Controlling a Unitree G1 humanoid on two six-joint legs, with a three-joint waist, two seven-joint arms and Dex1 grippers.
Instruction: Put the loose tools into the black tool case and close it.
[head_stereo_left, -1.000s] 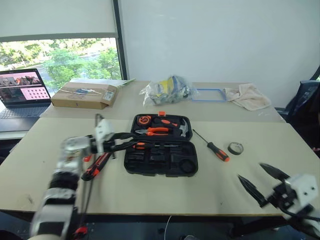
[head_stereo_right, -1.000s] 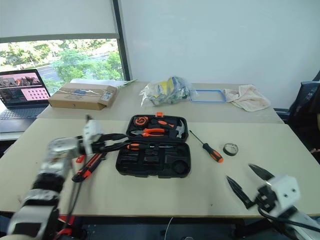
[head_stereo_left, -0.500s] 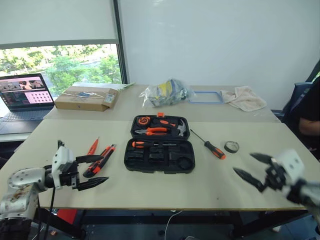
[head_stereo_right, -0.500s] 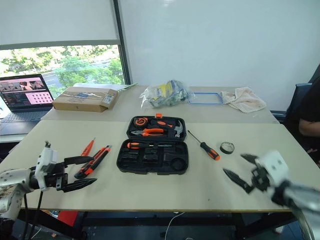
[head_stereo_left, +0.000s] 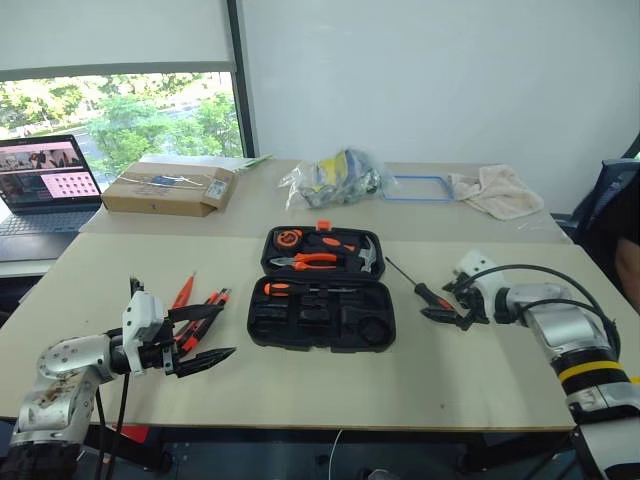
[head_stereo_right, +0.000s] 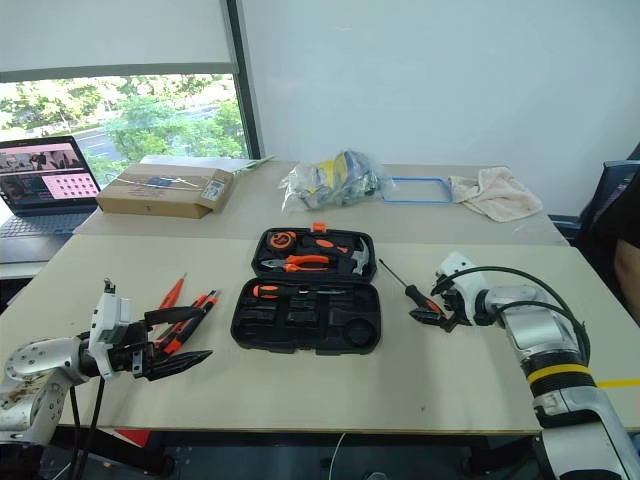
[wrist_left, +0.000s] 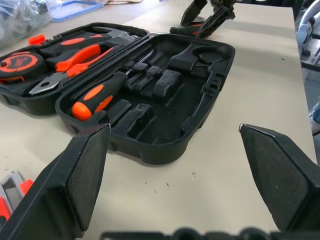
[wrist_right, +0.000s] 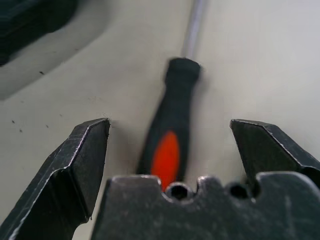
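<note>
- Screwdriver with an orange-and-black handle (wrist_right: 170, 145) lies flat on the beige table (head_stereo_left: 330, 385), right of centre in the head view, just right of the open black plastic tool case (head_stereo_left: 322, 315).
- Right gripper (head_stereo_left: 447, 305) hangs over that handle, its jaws apart, one on each side, not touching it.
- Handling, as a judgement: the screwdriver looks light and stiff; the thick handle is the place to grip, since the thin steel shaft would likely slip or roll.
- Left gripper (head_stereo_left: 197, 338) sits at lower left near the table's front edge, jaws wide apart and empty.
- Just beyond it lie an orange-and-black utility knife (head_stereo_left: 203, 315) and a slim orange tester screwdriver (head_stereo_left: 182, 292), side by side.
- Inside the case, another orange-and-black handled screwdriver (wrist_left: 97, 95) rests in a moulded slot; several slots look empty.
- Lid half, farther back, holds orange-handled pliers (head_stereo_left: 308, 261) and a tape measure (head_stereo_left: 288, 240).
- Bare table around the case leaves open room; the front edge is close to the left gripper.
- Far back: a flat brown cardboard box (head_stereo_left: 168, 190) at upper left.
</note>
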